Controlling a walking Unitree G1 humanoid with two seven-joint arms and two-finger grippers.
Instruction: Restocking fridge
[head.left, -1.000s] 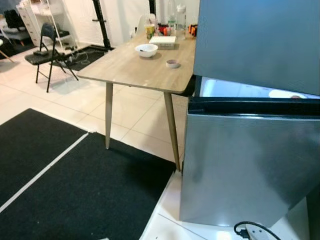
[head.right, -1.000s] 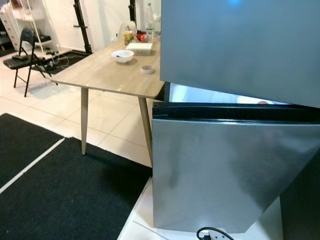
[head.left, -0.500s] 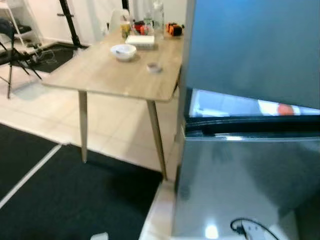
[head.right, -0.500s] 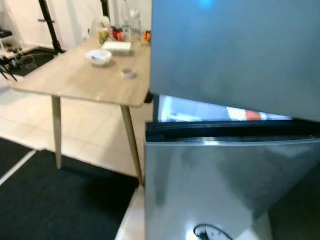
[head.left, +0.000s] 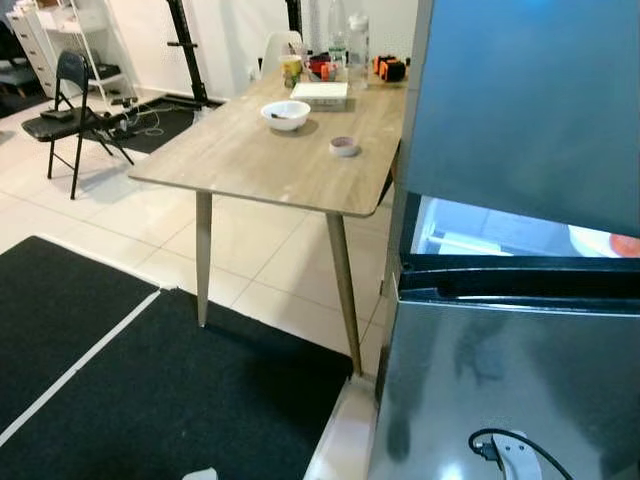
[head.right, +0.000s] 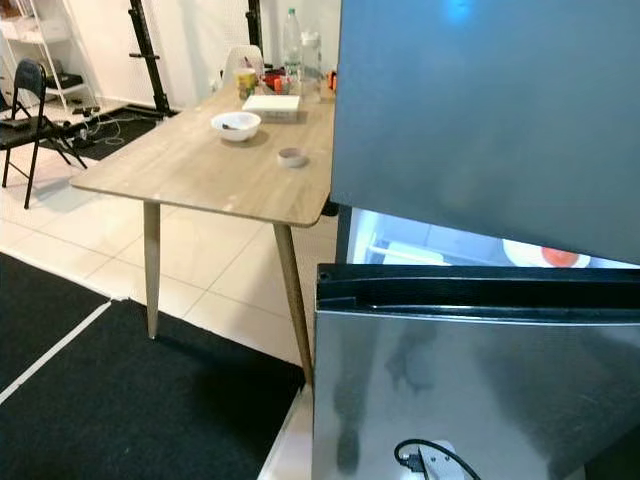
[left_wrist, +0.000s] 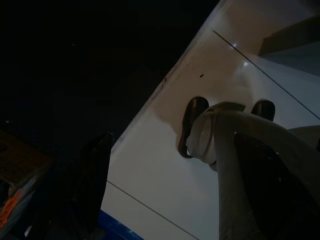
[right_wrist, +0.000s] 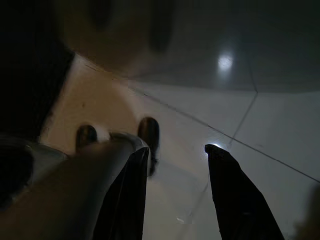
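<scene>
At the right of the head views stands the fridge (head.right: 480, 110), lower door (head.left: 530, 100) ajar, a lit strip of interior showing between it and the upper door (head.right: 470, 390). Inside, near the strip's right end, a white plate or bowl with something red-orange on it (head.right: 548, 256); too little shows to name it.

Stock candidates sit at the far end of the wooden table (head.left: 250, 160): water bottles (head.left: 348, 35), a yellow cup (head.left: 291, 68), a flat white box (head.left: 320, 91), small orange-black items (head.left: 388, 68). White bowl (head.left: 285, 114) nearer the middle, roll of tape (head.left: 344, 146) toward the fridge-side edge. Black folding chair (head.left: 70, 100) well off to the left. Cable and white piece seen against the lower door are my own.

Both arms hang, cameras looking at floor tile. Right gripper (right_wrist: 175, 195): fingers spread, nothing between them. Left gripper (left_wrist: 95, 190): fingers spread, nothing between them.

Scene fits either heading to the table for another item or finishing up with the door left to close.

Risks, as I judge them:
- Table corner sits just beside the fridge; tight gap, so a turn could clip the corner or swing the door.
- Tall bottles will tip easily if bumped while reaching past them.
</scene>
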